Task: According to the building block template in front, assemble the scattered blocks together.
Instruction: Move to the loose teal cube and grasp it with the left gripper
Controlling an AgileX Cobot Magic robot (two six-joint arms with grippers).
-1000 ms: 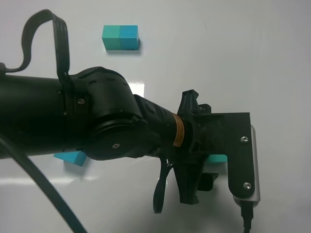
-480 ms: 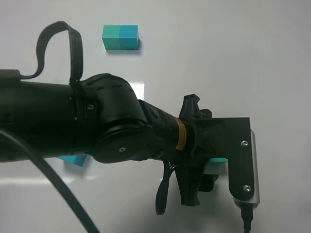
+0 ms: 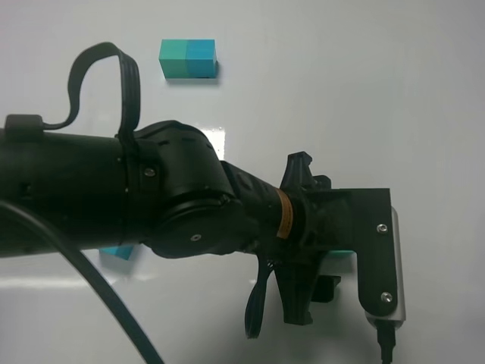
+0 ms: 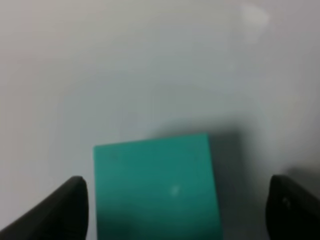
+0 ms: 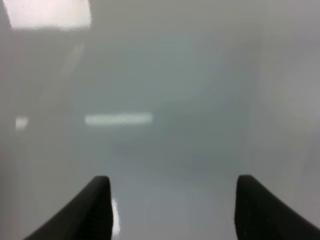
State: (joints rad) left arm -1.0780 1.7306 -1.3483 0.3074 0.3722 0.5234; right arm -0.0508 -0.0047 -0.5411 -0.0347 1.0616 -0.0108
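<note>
The building block template [image 3: 189,59], a teal-green and cyan-blue bar, lies at the far side of the white table. My left arm reaches across the middle in the exterior high view. Its gripper [image 4: 177,212] is open, and the teal-green cube [image 4: 155,187] sits on the table between the fingers. A strip of that cube [image 3: 341,249] shows under the wrist. A corner of the cyan-blue cube [image 3: 117,251] peeks out below the left arm. My right gripper [image 5: 175,207] is open and empty over bare table. It does not show in the exterior high view.
The left arm's bulk and its cables [image 3: 106,91] cover most of the table's middle and left. The wrist camera mount [image 3: 377,250] hangs over the teal-green cube. Bare white table [image 3: 364,91] lies at the far right.
The left arm has shifted slightly lower and rightward, covering more of the cyan-blue cube. The template has not moved.
</note>
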